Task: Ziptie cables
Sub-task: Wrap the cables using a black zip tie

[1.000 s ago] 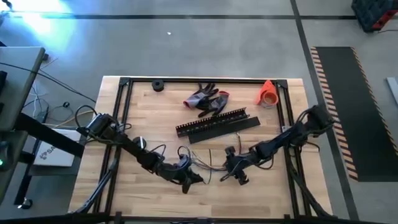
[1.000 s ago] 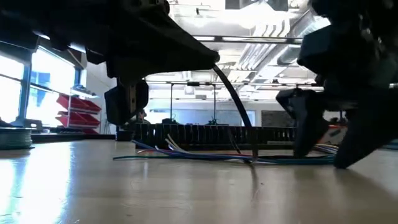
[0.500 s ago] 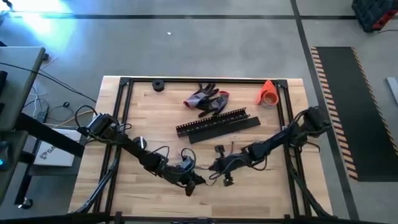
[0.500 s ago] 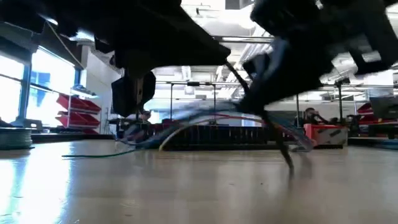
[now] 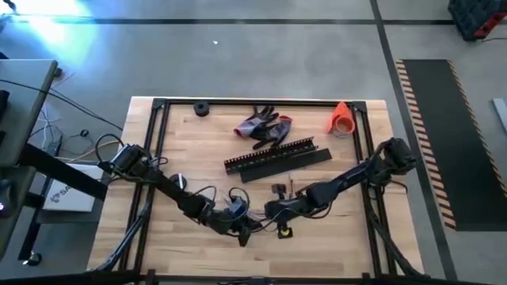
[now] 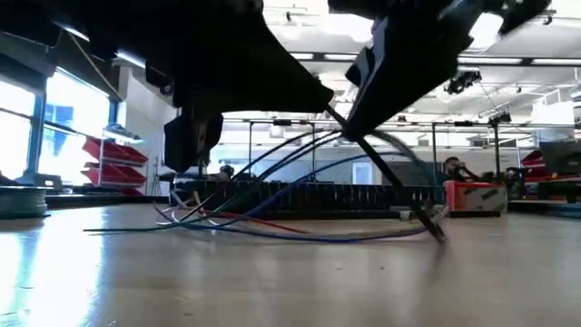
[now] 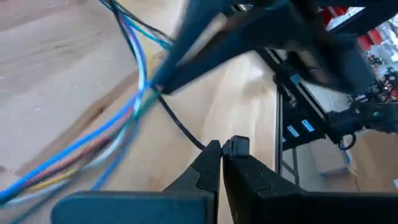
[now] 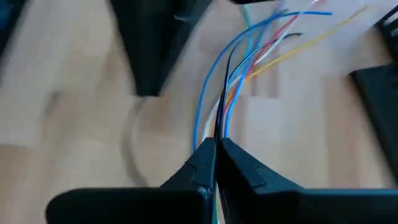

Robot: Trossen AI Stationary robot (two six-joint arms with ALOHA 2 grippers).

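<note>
Cables (image 6: 300, 195) are held up in an arch near the front-centre of the table (image 5: 182, 146), loose ends trailing on the wood; the low view shows blue, red and pale strands fanning apart rather than lying as one bundle.

Right gripper (image 8: 216, 144) has its fingers pressed together on several cables, which leave the fingertips and spread out beyond them. In the high view it sits just beside the left one.

Left gripper (image 7: 222, 147) has its fingers closed together; a thin black strand runs up to the tips, but I cannot tell if it is actually pinched.

Slotted black strips (image 5: 277, 159) lie behind the work area, gloves (image 5: 264, 125) and an orange cone (image 5: 341, 117) farther back, all apart from the cables.

Risks, as judged:
- Strands fan out past the right grip, so a tie could close on only some.
- Thin, slippery cables may slide out of the pinch if pulled taut.
- The two grippers are close together; collision or a snagged strand is possible.
- Trailing ends could drag and pull loose.
</note>
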